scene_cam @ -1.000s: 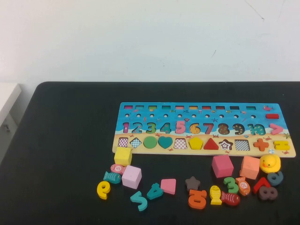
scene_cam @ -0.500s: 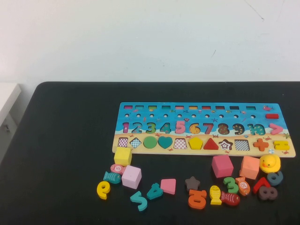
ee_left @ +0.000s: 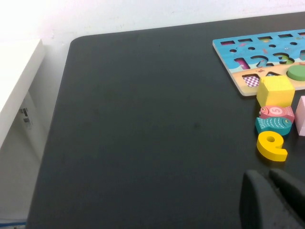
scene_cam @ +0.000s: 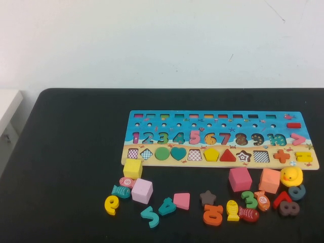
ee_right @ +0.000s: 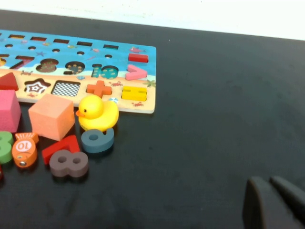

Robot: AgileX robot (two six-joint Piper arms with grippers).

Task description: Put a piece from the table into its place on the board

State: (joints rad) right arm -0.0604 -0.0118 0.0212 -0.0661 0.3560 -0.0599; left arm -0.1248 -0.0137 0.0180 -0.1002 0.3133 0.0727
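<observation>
The board [scene_cam: 152,117] lies across the middle of the black table. The piece, a flat yellow pentagon [scene_cam: 211,155], sits flush in its place on the sandy strip, between a checkered four-sided recess and the red triangle, and it covers the recess. Neither arm shows in the high view. In the left wrist view my left gripper [ee_left: 268,175] hovers shut and empty over bare table near the yellow number [ee_left: 271,145], short of the board's left end [ee_left: 238,71]. My right gripper [ee_right: 268,181] is shut and empty too, over bare table off the board's right end [ee_right: 143,81].
Loose pieces lie in front of the board: a yellow cube [scene_cam: 133,168], a lilac cube [scene_cam: 142,191], a pink flat piece [scene_cam: 181,200], a brown star [scene_cam: 207,197], pink [scene_cam: 240,179] and salmon [scene_cam: 270,180] cubes, a yellow duck [scene_cam: 291,176], several numbers and fish. A white shelf [scene_cam: 7,109] stands at the left.
</observation>
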